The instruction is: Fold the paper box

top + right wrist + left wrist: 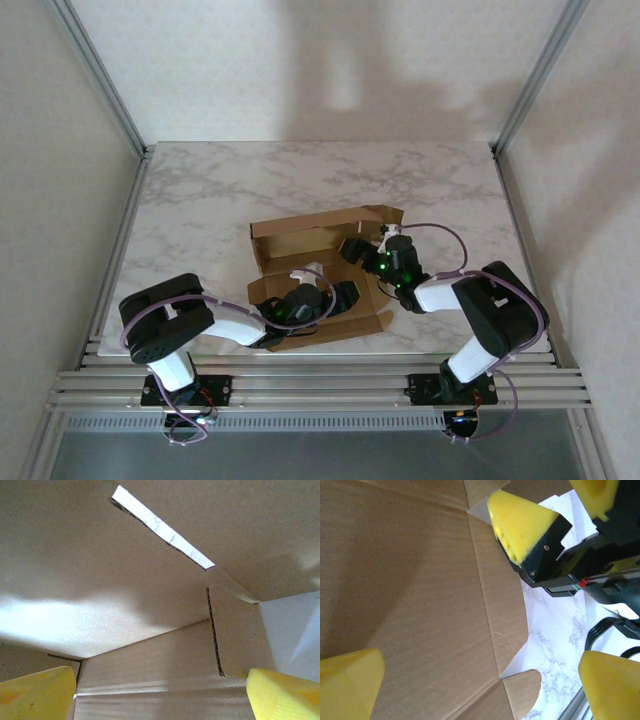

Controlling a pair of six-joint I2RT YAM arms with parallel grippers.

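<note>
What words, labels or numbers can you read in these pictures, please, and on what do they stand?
None can be read.
The box is plain brown card with no print.
The right tool has a small red and green mark on its body, too small to read as text.

Robot lab test cell, not a home or shop. Marble-print surface [200, 190] sits inside an aluminium extrusion frame: slanted posts [100, 75] at far-left & far-right corners, slotted rails [320, 385] along near edge w/ two arm bases [185, 388] bolted on. Plain off-white panels [300, 60] on left, right & far sides. Exposed purple cabling [432, 226] on arms.
</note>
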